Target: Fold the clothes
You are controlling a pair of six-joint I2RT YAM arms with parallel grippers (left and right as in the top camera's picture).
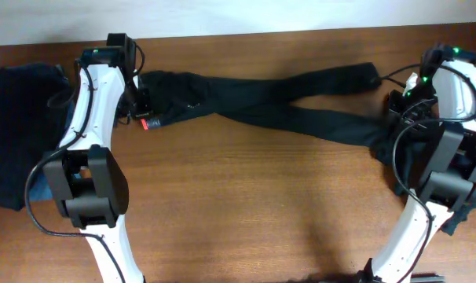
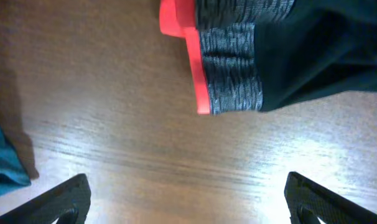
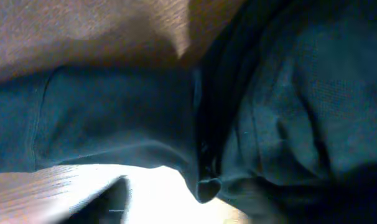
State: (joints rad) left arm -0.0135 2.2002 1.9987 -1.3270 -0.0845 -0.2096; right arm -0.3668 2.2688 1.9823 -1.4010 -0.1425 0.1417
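tabletop (image 1: 246,204): brown wood, bare over the middle and front. Probably slick enough to let cloth slide instead of taking a crease.

trousers (image 1: 301,110): long and black, stretched along the far half from the left claw to the right arm. Crossed at the legs near the middle (a twist, not a flat lay). Likely to fold crooked, with a ridge at the crossing, if doubled over before being uncrossed.

left pile (image 1: 14,134): dark garments with some blue denim, heaped at the left edge beside the left arm. Could be dragged out by that arm on a wide sweep.

right pile (image 1: 458,189): dark cloth under the right arm, apparently touching the trouser leg ends. Easy to pinch together with a leg, black on black.

left claw (image 2: 188,202): fingers spread wide, nothing held, hovering over bare wood just short of the waistband. Would close on air from here, or scrape the wood if dropped straight down.

right claw (image 1: 397,106): up against dark cloth at the leg ends. Fingers apart, but cannot tell whether still opening; a blind pull risks more twist.

waistband (image 2: 232,74): heathered grey, flat on the wood. Liable to bunch if nudged sideways.

red edge (image 2: 191,56): thin trim, prone to slipping from a shallow pinch.
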